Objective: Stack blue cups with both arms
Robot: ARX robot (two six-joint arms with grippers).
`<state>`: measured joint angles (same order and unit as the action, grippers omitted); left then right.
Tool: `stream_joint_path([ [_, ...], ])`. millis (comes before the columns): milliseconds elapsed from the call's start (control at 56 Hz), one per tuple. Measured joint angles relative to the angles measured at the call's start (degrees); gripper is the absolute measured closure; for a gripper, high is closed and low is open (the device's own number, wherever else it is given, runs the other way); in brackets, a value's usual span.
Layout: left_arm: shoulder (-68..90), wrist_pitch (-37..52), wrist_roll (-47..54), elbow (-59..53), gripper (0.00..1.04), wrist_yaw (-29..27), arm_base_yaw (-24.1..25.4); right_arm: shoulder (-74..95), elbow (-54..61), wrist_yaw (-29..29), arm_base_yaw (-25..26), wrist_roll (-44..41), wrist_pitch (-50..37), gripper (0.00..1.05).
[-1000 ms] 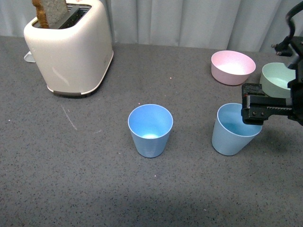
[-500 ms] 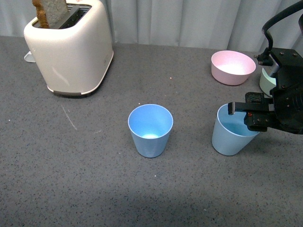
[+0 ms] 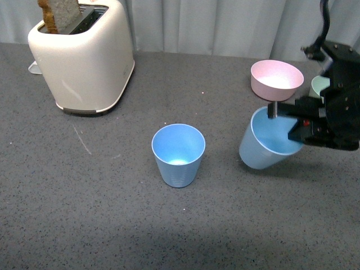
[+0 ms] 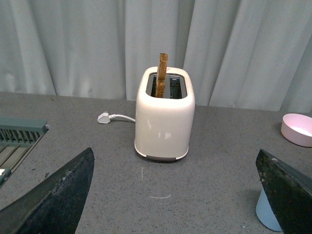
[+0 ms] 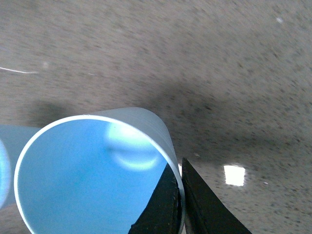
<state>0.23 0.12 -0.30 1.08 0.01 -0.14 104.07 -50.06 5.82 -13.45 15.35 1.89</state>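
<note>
Right hand [image 3: 295, 132] pinching rim has just lifted right blue cup [image 3: 259, 152] off desk [image 3: 84, 214], ready for stacking; left hand [image 4: 174, 195] wide.

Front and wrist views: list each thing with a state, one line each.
Right blue cup: tilted, gripped at rim.
Centre blue cup: upright, empty.
Right gripper: shut on right blue cup.
Left gripper: open, empty.
Toaster: bread sticking up, plug lying loose.
Pink bowl: upright, empty.
</note>
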Motion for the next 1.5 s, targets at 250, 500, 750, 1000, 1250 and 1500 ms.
stream_joint_path([
  [250, 0.00, 0.00, 0.00, 0.00, 0.07, 0.00, 0.00, -4.66, -5.62, 4.44, -6.71, 1.42, 2.32, 1.04],
  [500, 0.00, 0.00, 0.00, 0.00, 0.07, 0.00, 0.00, -2.91, -7.19, 4.26, -12.41, 2.49, 2.84, 1.04],
  [750, 0.00, 0.00, 0.00, 0.00, 0.07, 0.00, 0.00, -0.09, -8.20, 2.23, -14.67, 3.04, 3.67, 1.04],
  [1000, 0.00, 0.00, 0.00, 0.00, 0.07, 0.00, 0.00, -0.15, -8.31, 1.42, -14.84, 3.06, 4.04, 0.75],
  [1250, 0.00, 0.00, 0.00, 0.00, 0.07, 0.00, 0.00, -4.22, -5.77, -3.82, -14.19, 2.14, 0.17, 0.38],
  [1500, -0.02, -0.09, 0.02, 0.00, 0.07, -0.24, 0.00, -6.27, 20.65, -28.52, -10.56, -12.33, -60.37, 0.59],
])
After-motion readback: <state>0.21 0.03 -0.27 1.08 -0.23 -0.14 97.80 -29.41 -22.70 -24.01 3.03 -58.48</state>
